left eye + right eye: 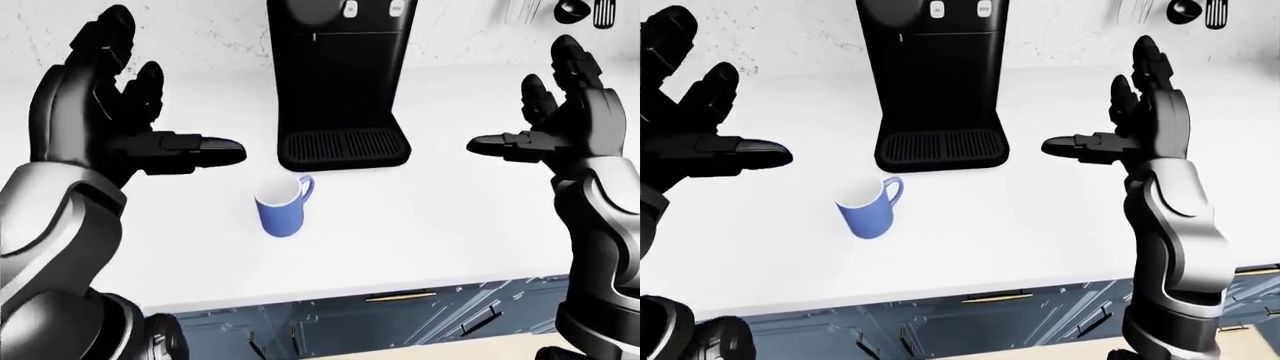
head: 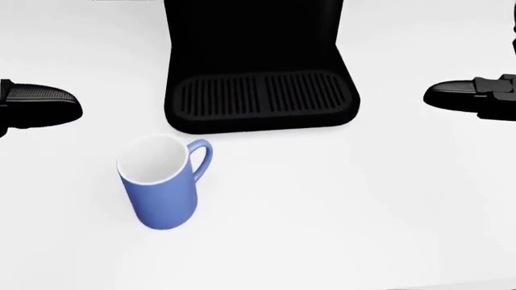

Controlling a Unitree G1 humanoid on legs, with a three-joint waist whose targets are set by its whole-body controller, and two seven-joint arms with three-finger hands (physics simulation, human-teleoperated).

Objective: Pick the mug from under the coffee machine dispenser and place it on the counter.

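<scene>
The blue mug stands upright on the white tabletop, clear of the coffee machine and at about 7 o'clock from its drip tray, so the placing step looks done. Both hands hover empty with fingers spread: the left hand sits at 10 o'clock from the mug, well apart, the right hand far off at 2 o'clock. Judging by this, nothing remains but to hold clear
</scene>
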